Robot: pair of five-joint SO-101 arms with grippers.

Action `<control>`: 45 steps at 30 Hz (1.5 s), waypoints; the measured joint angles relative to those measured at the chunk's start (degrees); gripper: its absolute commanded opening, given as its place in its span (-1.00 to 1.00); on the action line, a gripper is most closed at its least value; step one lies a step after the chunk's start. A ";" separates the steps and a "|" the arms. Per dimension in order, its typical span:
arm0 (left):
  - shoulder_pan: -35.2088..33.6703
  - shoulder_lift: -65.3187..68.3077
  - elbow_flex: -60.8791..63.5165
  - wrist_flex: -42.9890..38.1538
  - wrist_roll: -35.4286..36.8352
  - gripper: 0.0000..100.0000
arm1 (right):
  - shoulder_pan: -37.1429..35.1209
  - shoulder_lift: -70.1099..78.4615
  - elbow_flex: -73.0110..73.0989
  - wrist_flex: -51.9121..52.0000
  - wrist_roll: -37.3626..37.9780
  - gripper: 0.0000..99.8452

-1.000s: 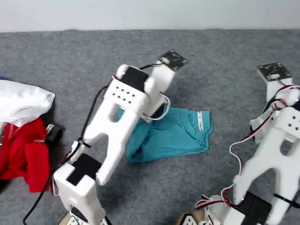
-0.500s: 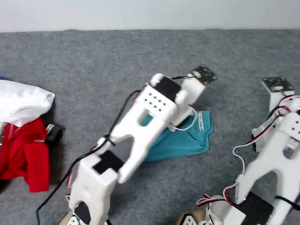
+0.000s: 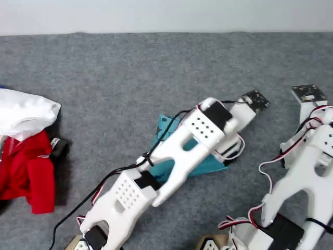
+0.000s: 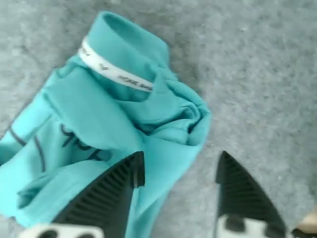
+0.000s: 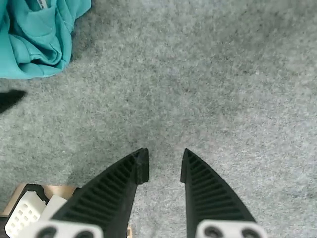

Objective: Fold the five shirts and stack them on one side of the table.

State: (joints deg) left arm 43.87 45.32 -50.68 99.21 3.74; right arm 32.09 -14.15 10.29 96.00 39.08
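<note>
Grey, felt-like carpet [image 3: 104,73] covers the whole table, meeting a plain white wall [image 3: 166,15] along the far edge. A teal shirt [image 3: 165,129] lies crumpled near the middle of the table, its collar band uppermost and its folds bunched. The left arm [image 3: 203,130] stretches diagonally across it and hides part of the cloth. The left gripper [image 4: 181,163] hangs above the shirt's edge with its fingers spread wide and holding nothing, 1 finger [image 4: 116,186] over teal cloth and the other over bare carpet. The right arm [image 3: 307,166] stands at the right side. The right gripper [image 5: 163,161] is over bare carpet, its 2 fingers parted by a narrow gap and empty, the teal shirt well apart from it. At the left side, a white shirt [image 3: 23,117] lies heaped on a red shirt [image 3: 26,172].
</note>
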 measured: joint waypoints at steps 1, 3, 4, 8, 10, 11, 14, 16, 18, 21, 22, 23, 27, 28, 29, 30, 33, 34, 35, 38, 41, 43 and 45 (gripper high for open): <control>-0.88 -0.88 0.00 0.00 0.00 -0.78 | 0.00 0.00 0.00 0.00 0.00 -0.76; -3.43 -3.96 0.53 0.00 0.00 -0.89 | 0.00 0.00 0.00 0.00 0.00 -0.76; -4.92 -5.80 1.23 0.00 0.00 -0.96 | 0.00 0.00 0.00 0.00 0.00 -0.76; -12.22 -12.04 6.15 0.00 -0.97 -0.99 | 0.00 0.00 0.00 0.00 0.00 -0.76; -15.91 -13.54 9.32 0.00 -1.49 -0.99 | 0.00 0.00 0.00 0.00 0.00 -0.76; -17.76 -13.80 10.90 0.00 -1.58 -0.99 | 0.00 0.00 0.00 0.00 0.00 -0.76; -21.45 -13.80 16.18 0.00 -2.02 -0.99 | 0.00 0.00 0.00 0.00 0.00 -0.76; -21.80 -13.80 19.96 0.00 -3.69 -0.99 | 0.00 0.00 0.00 0.00 0.00 -0.76; -21.63 -13.80 23.56 -1.14 -5.27 -0.99 | 0.00 0.00 0.26 0.00 0.00 -0.76; -21.54 -13.80 28.48 -4.92 -5.98 -0.99 | 0.00 0.00 0.35 0.00 0.00 -0.76; -21.54 -13.45 29.27 -5.63 -5.98 -0.99 | 0.00 0.00 0.35 0.00 0.00 -0.76; -21.54 -12.57 29.36 -6.07 -6.15 -0.99 | 0.00 0.00 0.35 0.00 0.00 -0.76; -20.84 -7.91 29.36 -6.24 -6.07 -0.99 | 0.00 0.00 0.35 0.62 0.00 -0.76; -19.96 -7.56 28.92 -5.19 -6.07 -0.99 | 0.00 0.00 0.35 0.70 0.00 -0.76; -18.73 -7.47 28.40 -3.96 -6.07 -0.99 | 0.00 0.00 0.35 0.70 0.00 -0.76; -17.23 -7.47 27.69 -2.73 -6.07 -0.99 | 0.00 0.00 0.35 0.79 0.00 -0.76; -12.04 -7.38 26.64 -0.79 -6.24 -0.99 | 0.00 0.00 0.35 0.79 0.00 -0.76; -10.55 -7.38 26.64 -0.62 -6.24 -0.99 | 0.00 0.00 0.35 0.79 0.00 -0.76; -9.32 -7.38 26.81 -0.53 -6.24 -0.99 | 0.00 0.00 0.35 0.79 0.00 -0.76; -6.07 -7.82 28.04 -0.44 -6.24 -0.99 | 0.00 0.00 0.35 0.79 0.00 -0.76; -2.81 -9.93 29.19 -0.44 -6.24 -0.99 | 0.00 0.00 0.35 0.79 0.00 -0.76; -0.79 -11.87 29.89 -0.44 -6.24 -0.99 | 0.70 0.00 0.35 0.79 0.09 -0.76; 1.58 -13.98 30.68 -0.44 -6.24 -0.99 | 1.58 -0.09 0.35 0.44 0.09 -0.76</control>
State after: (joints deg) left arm 45.45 31.34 -20.00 98.77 -2.51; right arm 33.67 -14.24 10.64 96.44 39.16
